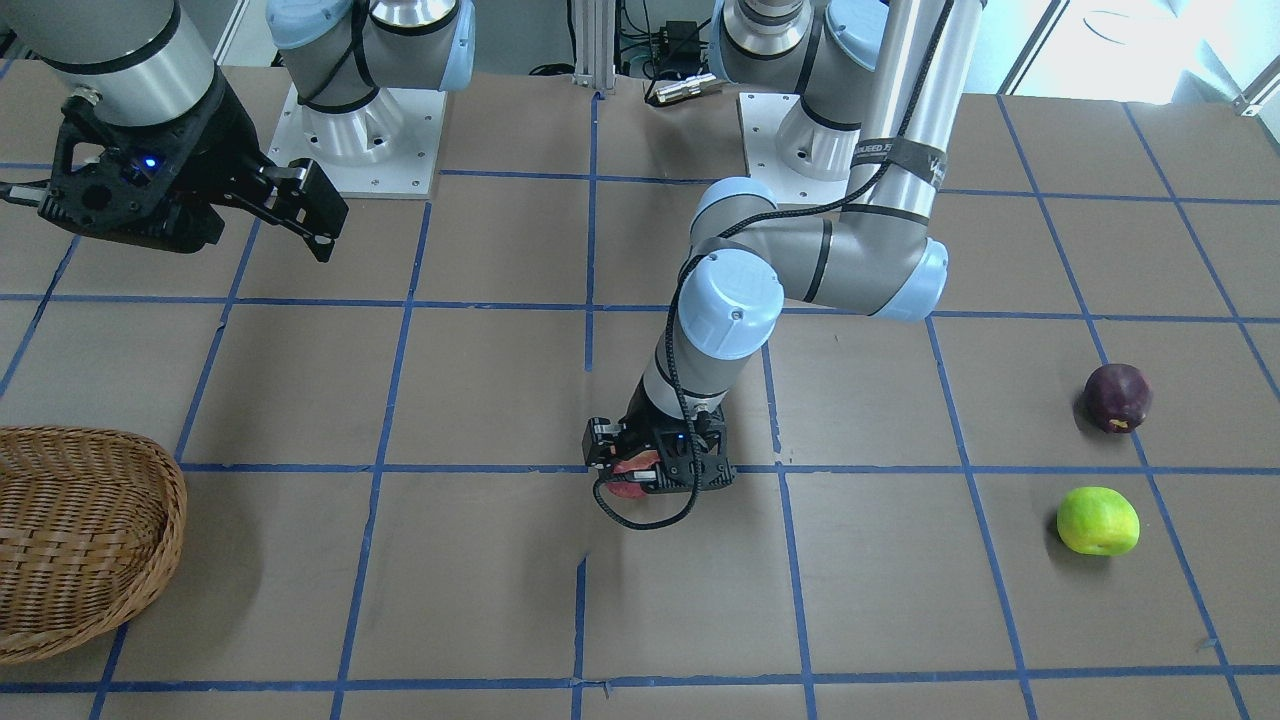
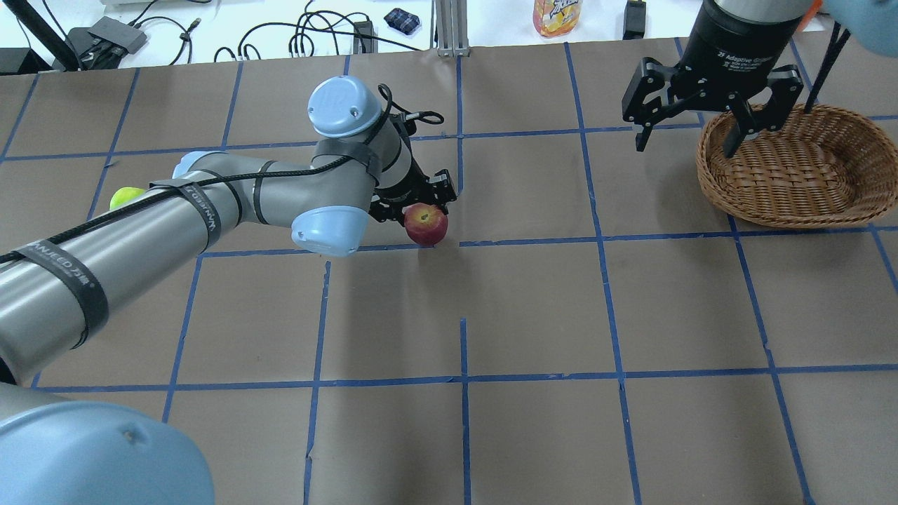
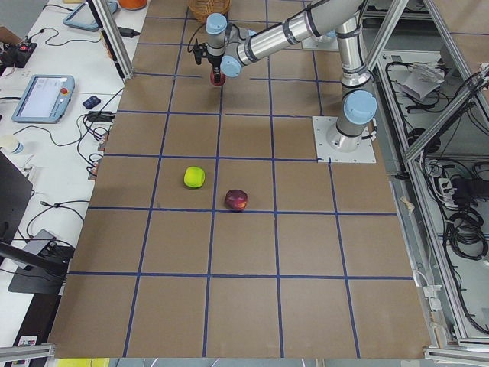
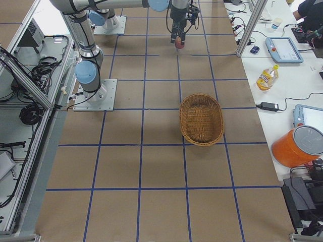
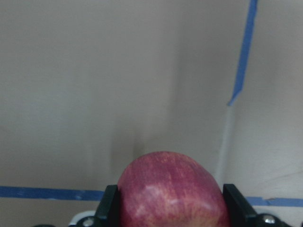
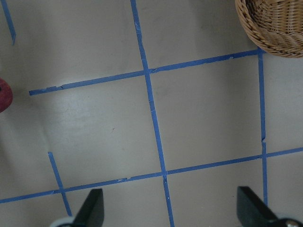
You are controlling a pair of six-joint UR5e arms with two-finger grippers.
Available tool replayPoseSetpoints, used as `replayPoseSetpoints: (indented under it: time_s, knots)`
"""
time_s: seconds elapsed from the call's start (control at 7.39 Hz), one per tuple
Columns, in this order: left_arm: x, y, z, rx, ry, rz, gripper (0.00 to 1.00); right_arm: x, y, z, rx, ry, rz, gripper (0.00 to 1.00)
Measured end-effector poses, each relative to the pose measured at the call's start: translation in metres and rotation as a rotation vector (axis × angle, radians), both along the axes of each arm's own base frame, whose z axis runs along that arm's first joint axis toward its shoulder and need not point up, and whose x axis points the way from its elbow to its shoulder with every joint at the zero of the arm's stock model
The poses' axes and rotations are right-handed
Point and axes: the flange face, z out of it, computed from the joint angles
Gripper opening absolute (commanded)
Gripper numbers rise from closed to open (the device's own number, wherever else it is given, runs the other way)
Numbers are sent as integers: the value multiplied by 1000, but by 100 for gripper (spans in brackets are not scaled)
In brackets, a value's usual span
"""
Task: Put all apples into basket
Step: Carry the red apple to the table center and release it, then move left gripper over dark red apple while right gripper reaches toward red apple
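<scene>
The red apple (image 2: 426,224) with yellowish streaks is low over the table's middle, between the fingers of my left gripper (image 2: 423,209). In the left wrist view both fingers (image 5: 111,204) press the apple's (image 5: 173,191) sides. The maroon apple (image 1: 1118,397) and the yellow-green apple (image 1: 1098,521) lie on the table on my left side, apart from the arm. The wicker basket (image 2: 772,214) stands empty at the far right. My right gripper (image 2: 691,137) hangs open and empty above the table beside the basket's left rim.
A drink bottle (image 2: 556,15) and cables lie beyond the table's far edge. The two arm bases (image 1: 350,140) stand at the robot's side. Blue tape lines (image 6: 151,109) grid the brown table top.
</scene>
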Motion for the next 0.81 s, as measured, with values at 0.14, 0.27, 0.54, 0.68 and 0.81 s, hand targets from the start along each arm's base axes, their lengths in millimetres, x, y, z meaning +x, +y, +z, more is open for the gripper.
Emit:
replayPoseSetpoints:
  time_s: [0.14, 0.27, 0.54, 0.68, 0.81]
  knots:
    - [-15, 8, -6, 13, -5, -3, 100, 0, 0, -7, 11, -4, 5, 100]
    - [-23, 12, 0, -5, -5, -12, 100, 0, 1, -16, 28, -9, 10, 100]
    - [20, -11, 46, -85, -2, -17, 100, 1, -7, -33, 20, -9, 3, 100]
    - [80, -27, 69, -96, -28, -66, 100, 0, -18, -38, -22, -3, 0, 100]
    - [155, -38, 93, -97, -53, -102, 100, 1, -26, -42, -48, -4, -1, 100]
